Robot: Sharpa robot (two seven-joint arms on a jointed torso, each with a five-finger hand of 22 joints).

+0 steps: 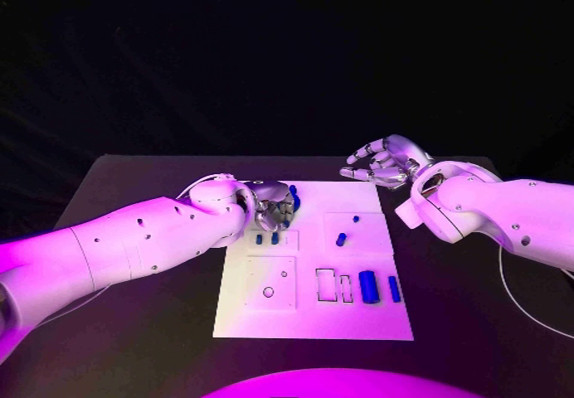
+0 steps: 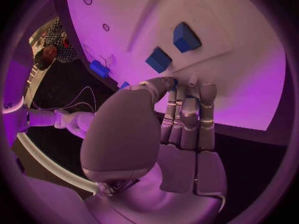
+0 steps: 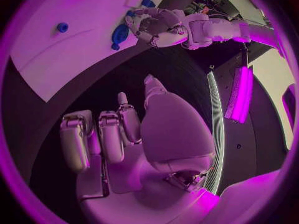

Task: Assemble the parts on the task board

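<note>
A blue part (image 1: 293, 197) on the task board (image 1: 313, 327) is being closed on by the left hand (image 1: 270, 213); grip cannot be told. The right hand (image 1: 385, 163) hovers empty, fingers curled. Seating would follow.

Left hand (image 1: 270, 209) curled downward; right hand (image 1: 385, 162) raised, fingers apart.

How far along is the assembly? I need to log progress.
Early, it seems. Two blue parts lie loose beside empty outlined slots on the task board. The left hand is on the board's far-left corner, at blue parts there; whether it grips one is unclear. The right hand hangs off the board, holding nothing.
</note>
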